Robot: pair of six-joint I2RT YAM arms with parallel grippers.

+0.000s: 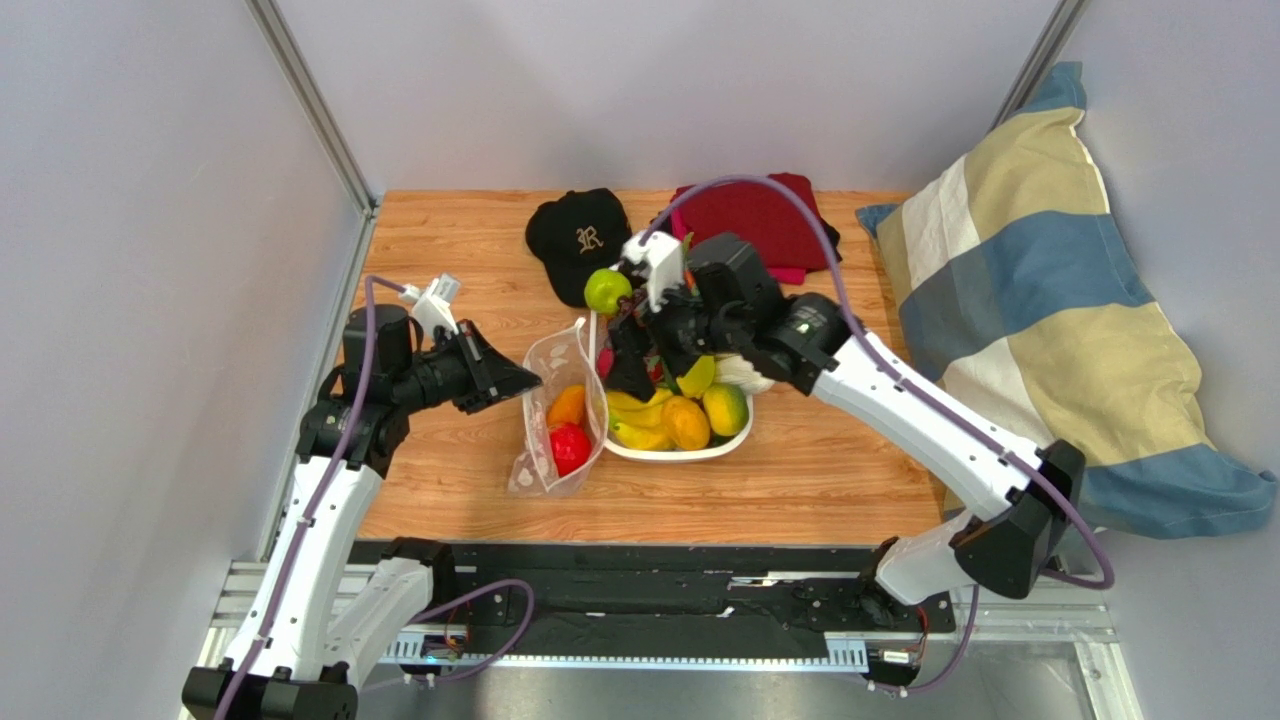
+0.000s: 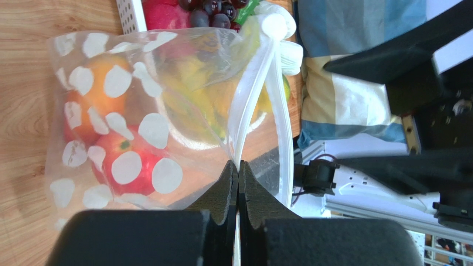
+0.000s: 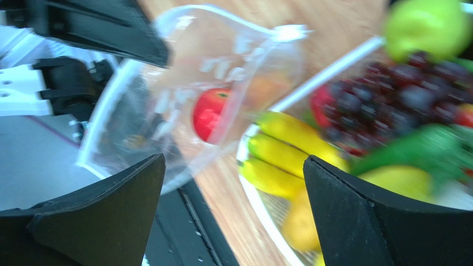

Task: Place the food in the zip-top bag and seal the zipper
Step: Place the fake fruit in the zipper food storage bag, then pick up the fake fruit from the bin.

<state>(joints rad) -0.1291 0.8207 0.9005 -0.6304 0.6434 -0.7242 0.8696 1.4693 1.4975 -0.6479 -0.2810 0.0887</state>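
Table (image 1: 451, 480) with a white tray (image 1: 732, 440) of toy fruit (image 1: 684, 423) beside a dotted bag (image 1: 544, 360). The left gripper (image 1: 508, 384) pinches the zipper rim (image 2: 250, 100), seemingly to keep the mouth open; a red piece (image 1: 570, 447) and orange piece (image 1: 567, 405) lie inside. The right gripper (image 3: 233, 166) hangs spread, empty, over the tray. The white emblem on a black cap (image 1: 579, 233) is a letter R

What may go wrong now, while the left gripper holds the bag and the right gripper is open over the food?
1. The left gripper pinches only the thin zipper of the zip-top bag; the strip might slip out and the mouth collapse.
2. The mouth is narrow and lies close beside the white tray; food brought over by the open right gripper may miss it and roll away.
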